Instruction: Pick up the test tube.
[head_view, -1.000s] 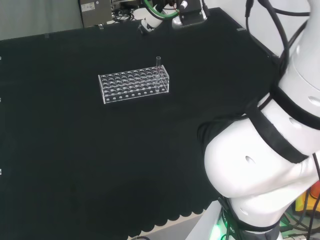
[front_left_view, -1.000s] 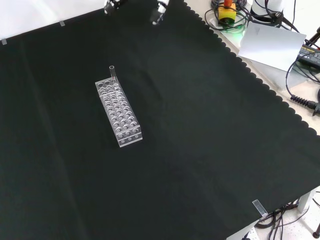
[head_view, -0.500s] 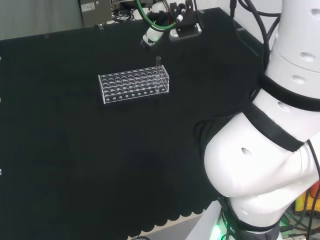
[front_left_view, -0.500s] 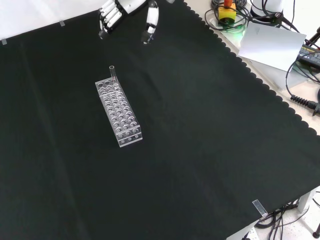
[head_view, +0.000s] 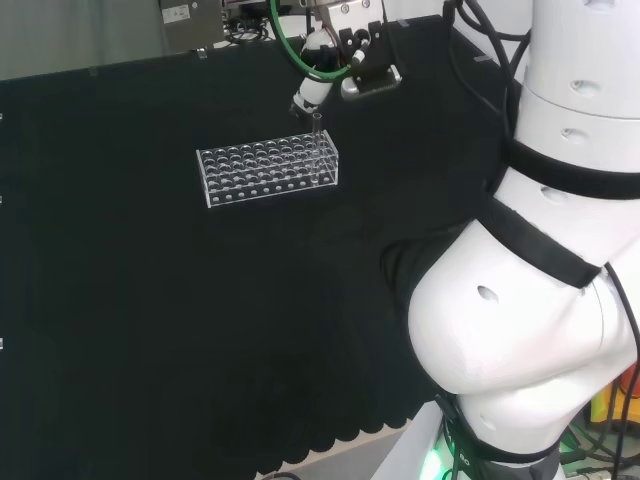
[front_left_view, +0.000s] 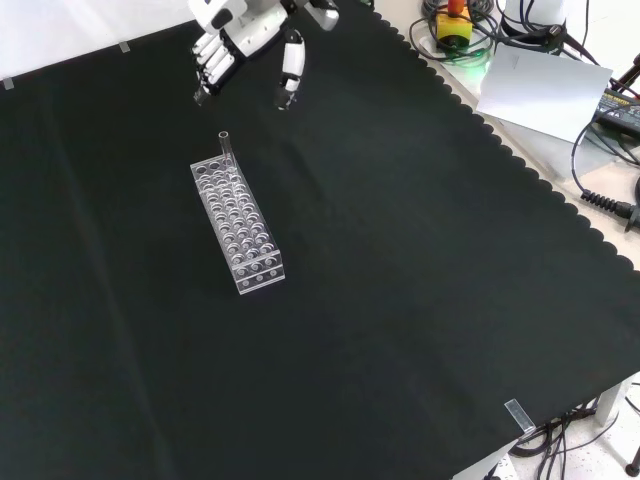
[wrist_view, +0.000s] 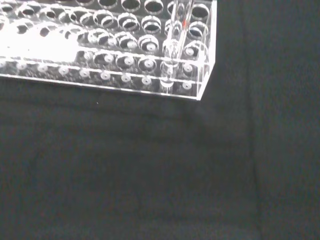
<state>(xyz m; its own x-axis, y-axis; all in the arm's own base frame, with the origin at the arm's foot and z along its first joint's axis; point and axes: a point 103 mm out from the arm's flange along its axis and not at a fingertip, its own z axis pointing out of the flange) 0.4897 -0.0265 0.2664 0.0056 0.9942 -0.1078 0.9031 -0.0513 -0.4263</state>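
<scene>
Head and front views share the rack (head_view: 268, 173); wrist view close.

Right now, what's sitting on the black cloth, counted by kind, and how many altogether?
Test tube: 1, upright near the end of the rack
Clear rack: 1
Total: 2

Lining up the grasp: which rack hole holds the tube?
The outer-row hole second from the rack's end nearest the hand; the tube stands upright there.
</scene>
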